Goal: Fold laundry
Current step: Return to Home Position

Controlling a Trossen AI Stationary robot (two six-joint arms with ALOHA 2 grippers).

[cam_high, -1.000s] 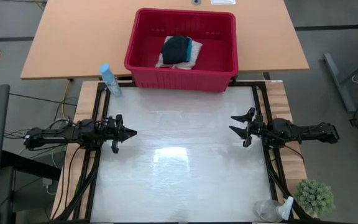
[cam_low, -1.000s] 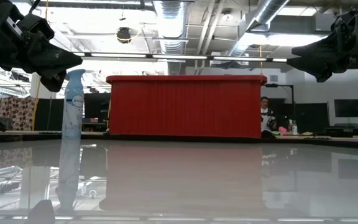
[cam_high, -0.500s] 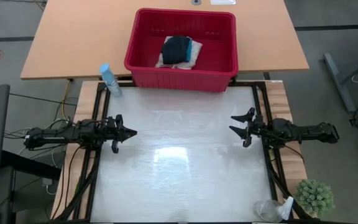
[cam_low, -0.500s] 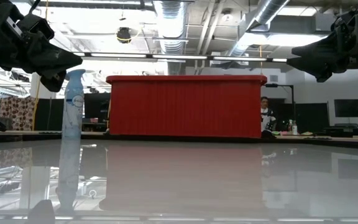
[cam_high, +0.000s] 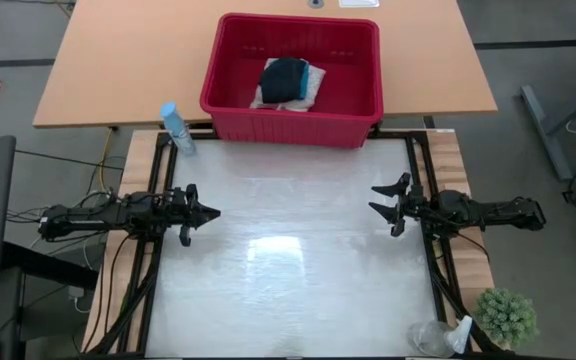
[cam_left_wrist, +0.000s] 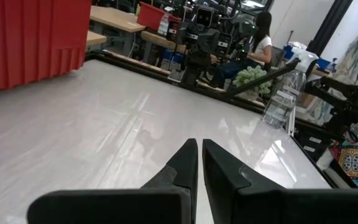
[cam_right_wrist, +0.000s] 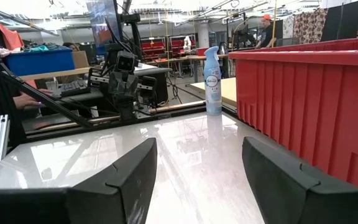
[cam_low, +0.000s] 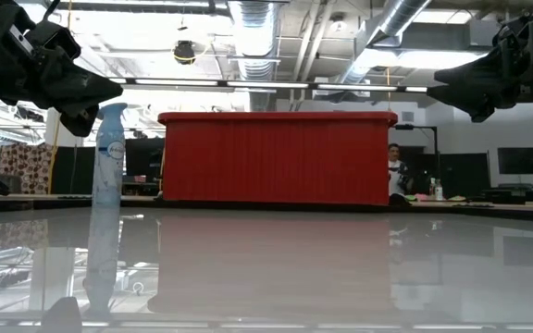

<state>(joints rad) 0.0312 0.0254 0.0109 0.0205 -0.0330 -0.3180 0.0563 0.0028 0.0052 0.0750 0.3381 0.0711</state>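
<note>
- The left gripper (cam_high: 212, 212) is held above the left edge of the glossy white table (cam_high: 288, 290), with nothing in it. In the left wrist view its fingers (cam_left_wrist: 188, 163) are seen pressed almost together, with only a thin slit between them.
- The right gripper (cam_high: 375, 198) is held above the right edge of the same table, facing the left one. Its fingers (cam_right_wrist: 126, 171) are spread wide and nothing is held between them.
- Both arms are stretched level inward from the table's sides, well apart from each other and from the laundry.
- The laundry is found inside the red basket (cam_high: 290, 127), which stands at the table's far edge, partly on a wooden table (cam_high: 118, 60).
- The dark navy garment (cam_high: 283, 78) is laid folded on top. The turquoise garment (cam_high: 314, 76) shows at its right side, and the cream-white cloth (cam_high: 266, 98) lies beneath both.
- A blue-capped spray bottle (cam_high: 175, 128) stands upright just beside the basket's left corner.
- A small green plant (cam_high: 506, 316) and a clear plastic bottle (cam_high: 433, 338) are seen at the table's near right corner.
- A seated person (cam_low: 396, 172) is visible in the room beyond the basket.
</note>
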